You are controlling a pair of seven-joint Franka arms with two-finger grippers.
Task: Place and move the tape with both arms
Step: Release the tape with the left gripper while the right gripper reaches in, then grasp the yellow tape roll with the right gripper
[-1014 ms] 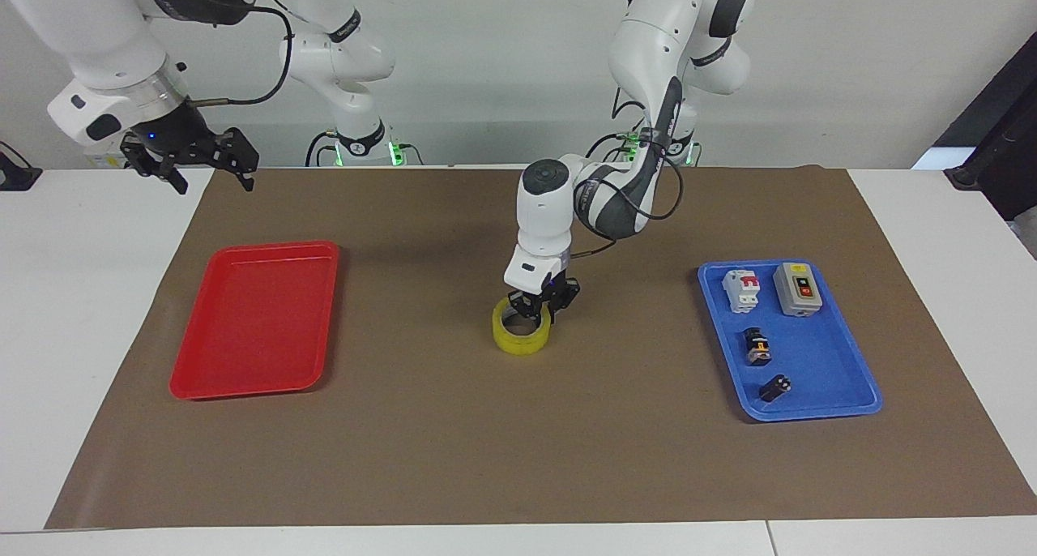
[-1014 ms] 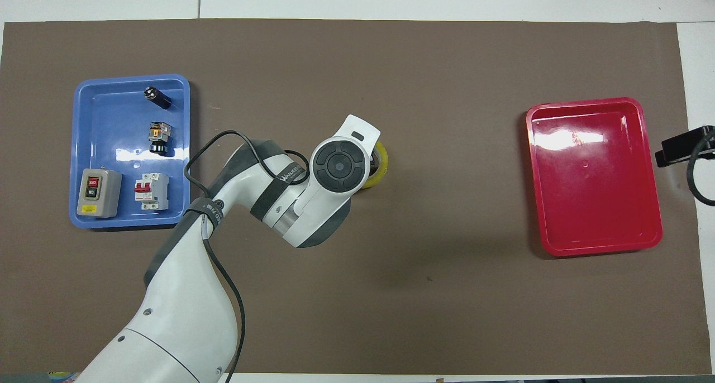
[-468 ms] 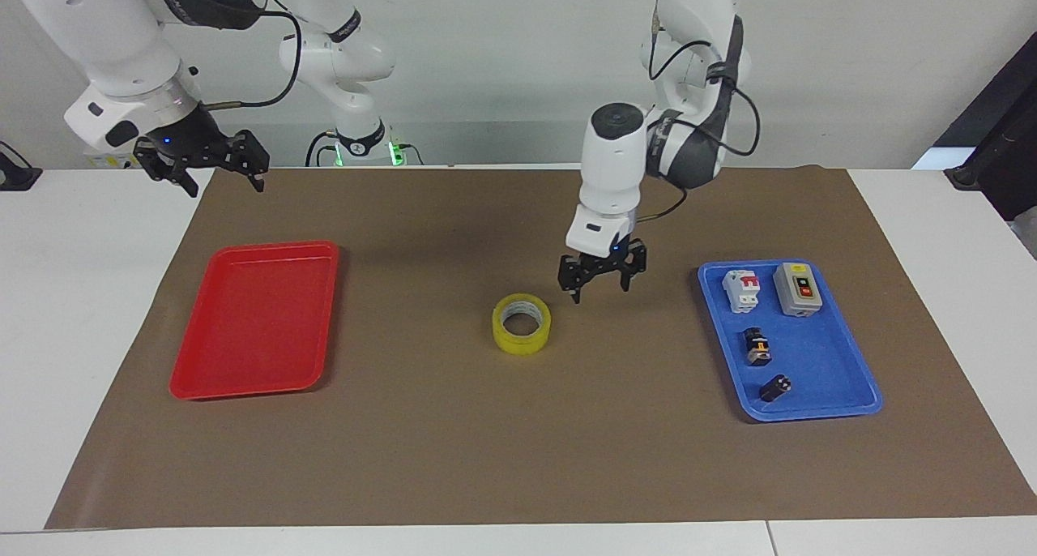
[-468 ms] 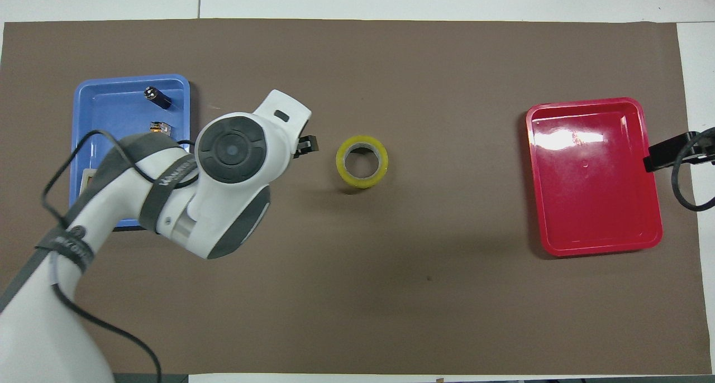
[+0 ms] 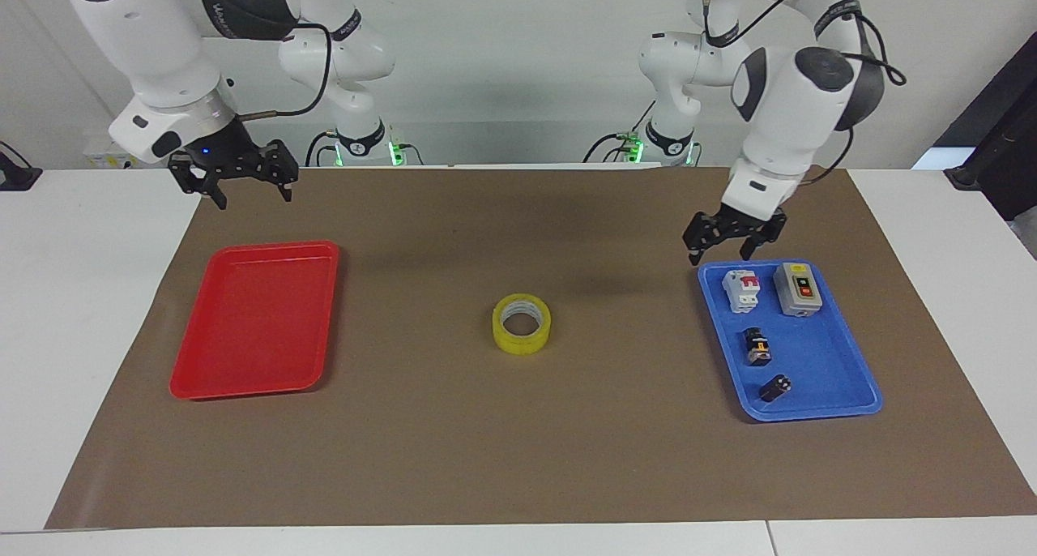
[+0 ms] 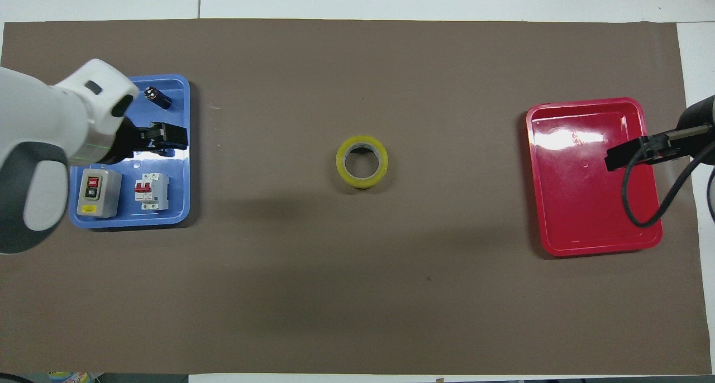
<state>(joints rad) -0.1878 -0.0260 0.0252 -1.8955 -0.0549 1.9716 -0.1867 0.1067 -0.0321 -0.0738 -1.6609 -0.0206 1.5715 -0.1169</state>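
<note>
Fingers spread and empty on both grippers, left and right; tape lies mid-mat, so the right must reach and grasp it.

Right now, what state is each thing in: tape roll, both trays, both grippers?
Translucent yellow packing tape roll: flat on the brown mat, untouched.
Red plastic tray: empty.
Blue plastic tray: holds four electrical parts.
Left gripper: open, raised over the blue tray's edge.
Right gripper: open, raised near the red tray.

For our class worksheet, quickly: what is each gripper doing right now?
Left gripper: open, holding nothing, over the blue tray.
Right gripper: open, holding nothing, above the red tray.
</note>
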